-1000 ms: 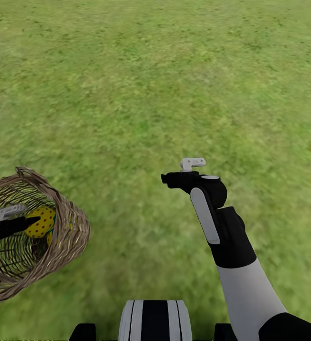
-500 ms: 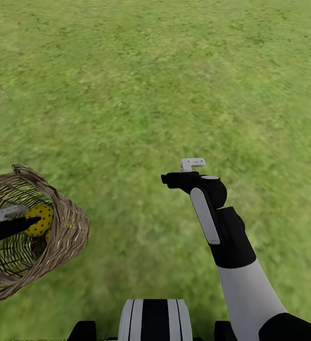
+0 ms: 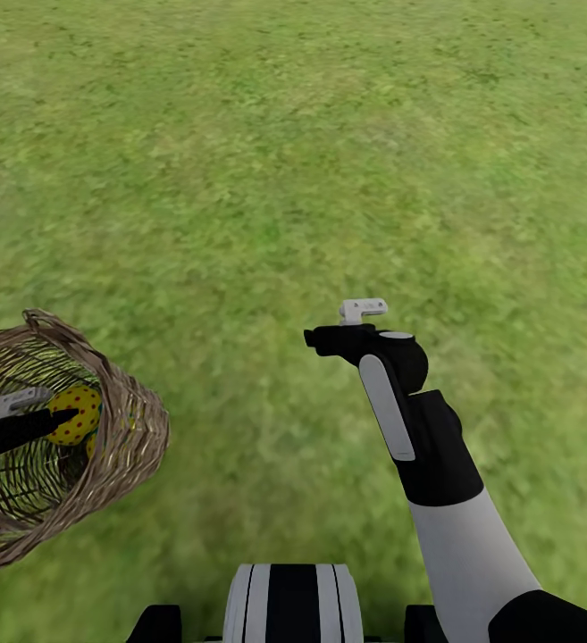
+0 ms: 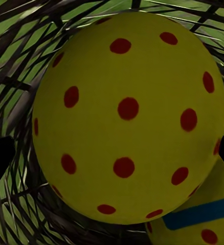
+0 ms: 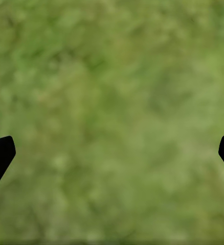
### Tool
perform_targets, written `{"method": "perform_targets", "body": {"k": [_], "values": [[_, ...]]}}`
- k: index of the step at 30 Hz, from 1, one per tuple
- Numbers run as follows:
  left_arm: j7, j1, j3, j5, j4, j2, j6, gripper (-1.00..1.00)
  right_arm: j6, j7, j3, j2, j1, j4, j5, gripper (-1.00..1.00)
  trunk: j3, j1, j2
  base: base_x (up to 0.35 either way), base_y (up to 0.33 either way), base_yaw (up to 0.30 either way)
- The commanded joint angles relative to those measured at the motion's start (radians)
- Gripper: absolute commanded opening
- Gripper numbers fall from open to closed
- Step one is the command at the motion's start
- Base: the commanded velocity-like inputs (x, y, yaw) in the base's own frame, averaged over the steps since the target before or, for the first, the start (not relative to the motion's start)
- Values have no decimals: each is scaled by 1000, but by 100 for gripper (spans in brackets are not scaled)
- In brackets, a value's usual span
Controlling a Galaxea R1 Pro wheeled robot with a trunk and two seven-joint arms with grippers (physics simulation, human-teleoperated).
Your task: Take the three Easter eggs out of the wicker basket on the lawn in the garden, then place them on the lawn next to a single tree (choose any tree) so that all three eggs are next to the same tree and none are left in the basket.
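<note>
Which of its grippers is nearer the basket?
The left gripper: it reaches inside the basket, its fingers either side of an egg. The right gripper hangs over the lawn, well apart from it.

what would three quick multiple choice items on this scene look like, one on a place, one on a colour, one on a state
1. Where is the left pincer?
A. inside the round woven brown-tan wicker basket
B. above bare lawn
C. against the robot's trunk

2. What colour are the dots on the bright yellow egg in front of the left pincer?
A. blue
B. red
C. white

3. How is the right pincer?
A. shut on an egg
B. shut on the basket rim
C. open and holding nothing

Answers:
1 A: the head view shows the left arm reaching into the basket, next to the egg.
2 B: the left wrist view shows red dots all over the yellow shell.
3 C: the right wrist view shows the finger tips wide apart with mottled green grass between them.
</note>
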Motion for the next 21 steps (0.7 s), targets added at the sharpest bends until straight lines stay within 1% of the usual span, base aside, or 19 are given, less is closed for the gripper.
{"method": "perform_targets", "body": {"k": [1,2,5,18,21], "values": [[0,0,1,9,0,0,9,100,3,-10,1,0,-1,0,-10,100,-1,0,0,0,0,0],[0,0,1,10,0,-1,9,100,3,-10,1,0,-1,0,-10,100,-1,0,0,0,0,0],[-1,0,1,12,-1,-1,9,100,3,-10,1,0,-1,0,-10,100,-12,1,-1,0,0,0],[-14,0,1,13,-1,-1,8,100,3,-10,1,0,-1,1,-10,100,-12,1,-1,0,0,0],[-15,0,1,18,-2,-1,8,100,3,-10,1,0,-1,2,-10,100,-12,1,-1,0,0,0]]}}
